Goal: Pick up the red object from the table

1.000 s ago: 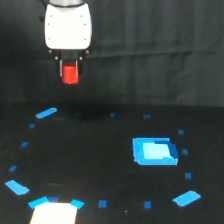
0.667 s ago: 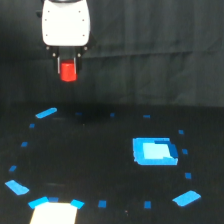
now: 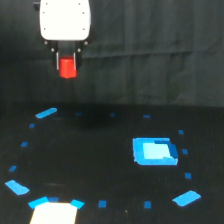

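Observation:
The red object (image 3: 67, 68) is a small bright red-orange stubby block, held between the fingers of my gripper (image 3: 67, 66). The gripper hangs from its white housing (image 3: 65, 20) at the upper left of the exterior view, shut on the block and well above the black table (image 3: 100, 165). The block hangs in the air in front of the dark backdrop and touches nothing below it. A faint dark shadow lies on the table under it.
Small blue tape marks ring the table. A larger blue square patch with a pale centre (image 3: 154, 151) lies at the exterior view's right. A pale rectangle (image 3: 54, 213) sits at the bottom left edge. A dark curtain closes the back.
The gripper has risen a little further with the red object in it. Nothing on the table has moved.

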Controlling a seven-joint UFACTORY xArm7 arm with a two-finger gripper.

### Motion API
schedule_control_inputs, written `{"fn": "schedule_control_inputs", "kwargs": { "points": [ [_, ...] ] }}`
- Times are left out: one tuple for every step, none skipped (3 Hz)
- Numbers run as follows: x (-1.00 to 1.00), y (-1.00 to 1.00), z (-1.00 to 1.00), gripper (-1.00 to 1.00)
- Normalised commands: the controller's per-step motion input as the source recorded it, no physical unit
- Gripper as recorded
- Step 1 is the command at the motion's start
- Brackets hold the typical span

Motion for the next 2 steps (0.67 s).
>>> {"fn": "schedule_control_inputs", "kwargs": {
  "points": [
    [-0.01, -0.74, 1.0, -1.0],
    [0.28, -0.47, 0.31, -0.98]
  ]
}}
